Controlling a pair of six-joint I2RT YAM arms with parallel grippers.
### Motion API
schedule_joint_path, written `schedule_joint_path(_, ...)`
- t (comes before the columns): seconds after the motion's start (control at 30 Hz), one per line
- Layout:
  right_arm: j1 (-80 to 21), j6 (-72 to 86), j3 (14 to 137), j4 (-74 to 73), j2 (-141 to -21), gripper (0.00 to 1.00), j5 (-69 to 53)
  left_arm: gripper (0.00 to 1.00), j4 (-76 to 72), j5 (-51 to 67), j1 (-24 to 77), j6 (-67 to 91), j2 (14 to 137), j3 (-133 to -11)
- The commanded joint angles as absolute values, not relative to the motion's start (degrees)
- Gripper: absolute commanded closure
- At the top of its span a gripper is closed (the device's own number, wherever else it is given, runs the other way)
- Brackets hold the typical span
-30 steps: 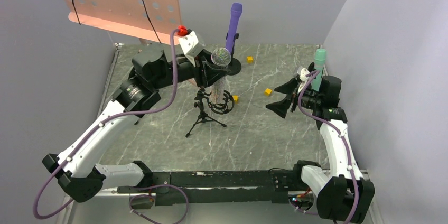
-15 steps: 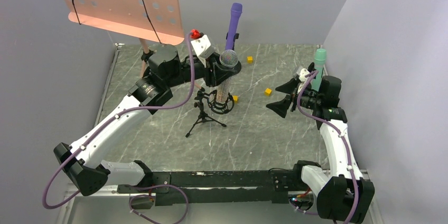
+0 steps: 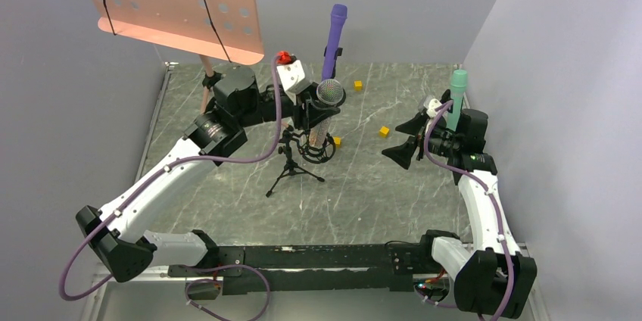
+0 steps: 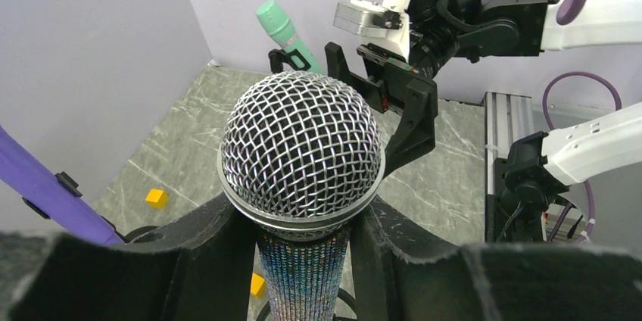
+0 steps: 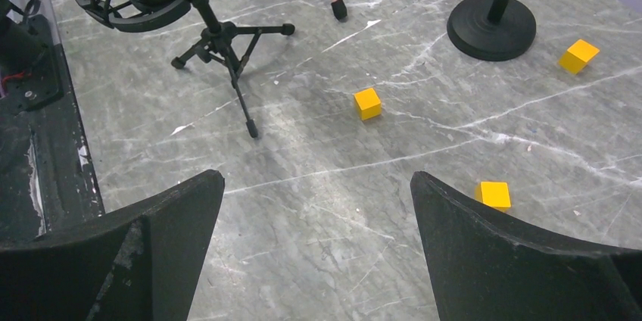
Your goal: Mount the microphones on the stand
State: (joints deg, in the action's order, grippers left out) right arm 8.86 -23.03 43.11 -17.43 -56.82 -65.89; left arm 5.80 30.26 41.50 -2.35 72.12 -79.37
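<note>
Left gripper [image 3: 316, 106] clamped on copper mic [image 4: 301, 151]. Centre its tail over shock-mount ring [image 3: 316, 152] at its 6 o'clock, then lower straight. Right gripper [image 5: 318, 249] spread wide, empty.

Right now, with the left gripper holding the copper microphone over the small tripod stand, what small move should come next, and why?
Probably ease the left gripper straight down. It is shut on the copper microphone, which stands nearly upright with its tail at the shock-mount ring of the tripod stand, not clearly seated yet.
</note>
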Motion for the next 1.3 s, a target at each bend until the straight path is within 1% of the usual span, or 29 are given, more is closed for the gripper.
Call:
schedule_joint_path(0.0,9.0,-25.5,44.8,-17.9,-57.1,0.00,-65.7,1.00,7.6,32.7,41.2,-3.6,70.1,-76.8)
schedule_joint_path(0.23,9.1,-26.8,45.5,-19.5,-58.4,0.00,-65.9,1.00,5.1,35.8,41.2,-2.4,67.3,-72.1)
schedule_joint_path(0.47,9.1,-26.8,45.3,-19.3,-58.5,0.00,-65.9,1.00,8.0,37.8,41.2,-4.4,67.6,-71.1)
schedule_joint_path(0.7,9.1,-26.9,45.3,-19.5,-58.7,0.00,-66.1,1.00,14.1,35.5,41.2,-6.7,68.9,-73.7)
schedule_joint_path(1.1,9.1,-27.2,45.4,-19.9,-58.8,0.00,-66.3,1.00,13.0,35.6,40.5,-2.6,70.4,-69.9)
schedule_joint_path(1.27,9.1,-27.2,45.5,-20.1,-58.6,0.00,-66.3,1.00,16.8,35.7,39.8,-1.1,71.4,-71.1)
